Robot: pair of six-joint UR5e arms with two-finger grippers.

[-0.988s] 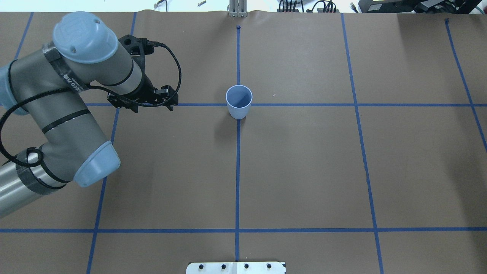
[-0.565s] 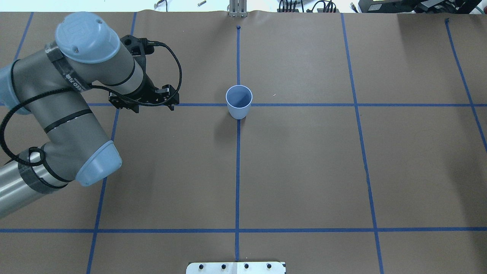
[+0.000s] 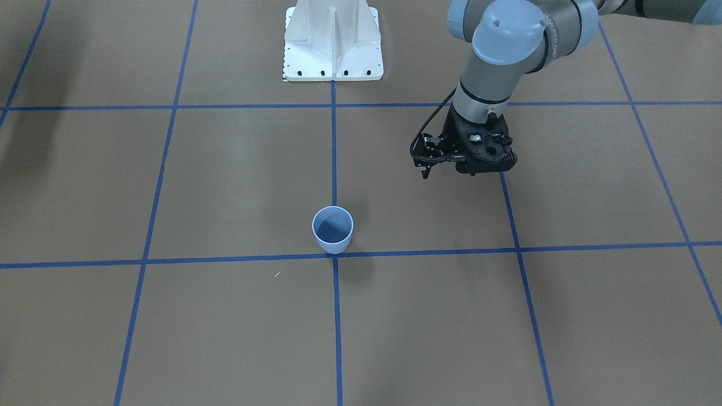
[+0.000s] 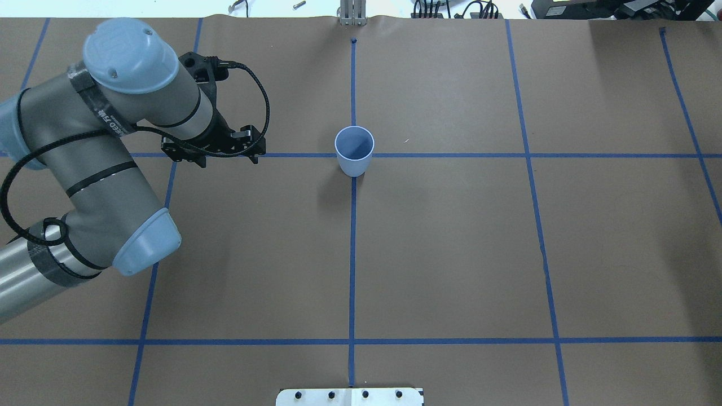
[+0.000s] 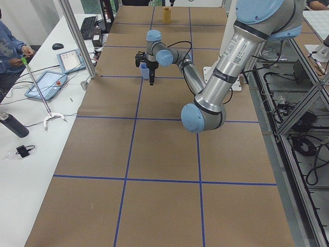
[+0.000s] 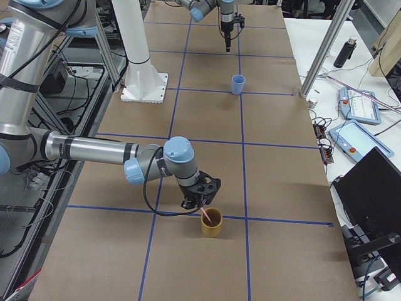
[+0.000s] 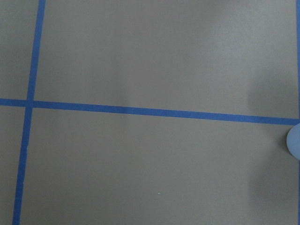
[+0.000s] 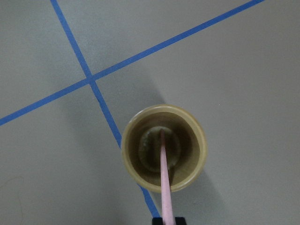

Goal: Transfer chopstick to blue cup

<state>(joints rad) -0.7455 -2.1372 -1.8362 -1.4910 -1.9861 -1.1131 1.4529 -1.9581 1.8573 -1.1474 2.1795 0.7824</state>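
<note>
- Pink chopstick (image 8: 163,178) inside a tan cup (image 8: 125,152), lower tip on the cup's floor, upper end leaning out over the rim.
- Upper end of the chopstick clamped between the fingertips of the right gripper (image 6: 200,204), poised just above and beside the tan cup.
- Tan cup upright at the right end of the table (image 4: 451,254), beside a crossing of blue tape lines.
- Blue cup (image 4: 354,151) upright and empty at the middle of the table, on a crossing of tape lines, well apart from the tan cup and the chopstick.
- Left gripper (image 3: 476,166) pointing down above the table, left of the blue cup and apart from it, over a tape line; nothing visible in it; released.
- Only an edge of the blue cup visible at the right border of the left wrist view.
- Brown paper cover on the table, marked with a blue tape grid.
- White base plate (image 3: 333,51) on the centre line at the robot's side of the table.
</note>
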